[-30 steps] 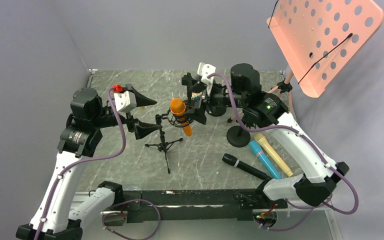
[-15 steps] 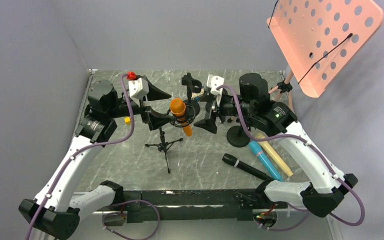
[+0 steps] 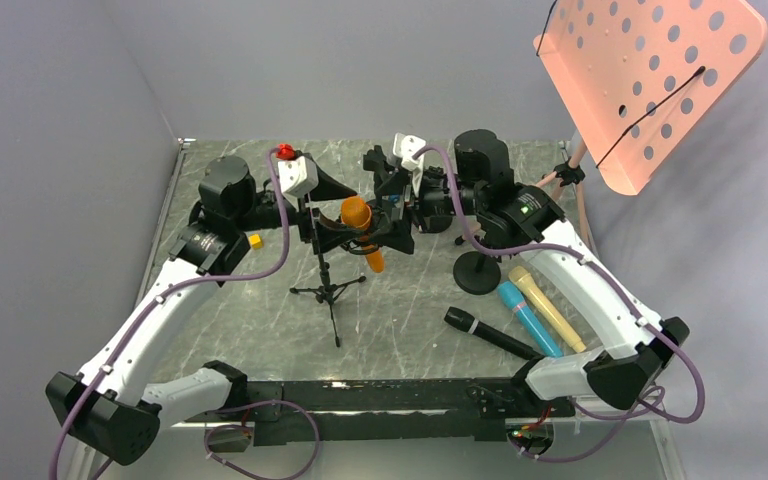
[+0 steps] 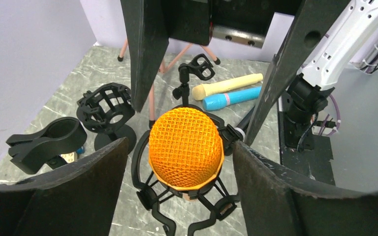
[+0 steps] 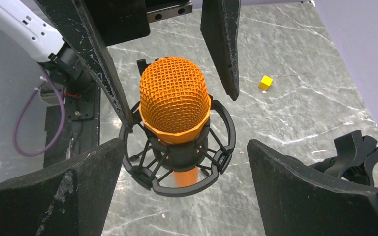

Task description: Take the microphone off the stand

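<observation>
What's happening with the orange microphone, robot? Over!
Left hand open, right hand open, both straddling orange microphone. Microphone in shock mount on stand, not gripped. Hands crowd each other.

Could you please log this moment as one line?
left hand: open around orange microphone | right hand: open around it | orange microphone: in shock mount, ungripped

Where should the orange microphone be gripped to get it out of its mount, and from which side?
Probably grip the orange microphone by its mesh head, coming from the head end and straddling it. The head stands clear above the black shock mount, whose ring and struts cage the body below.
</observation>
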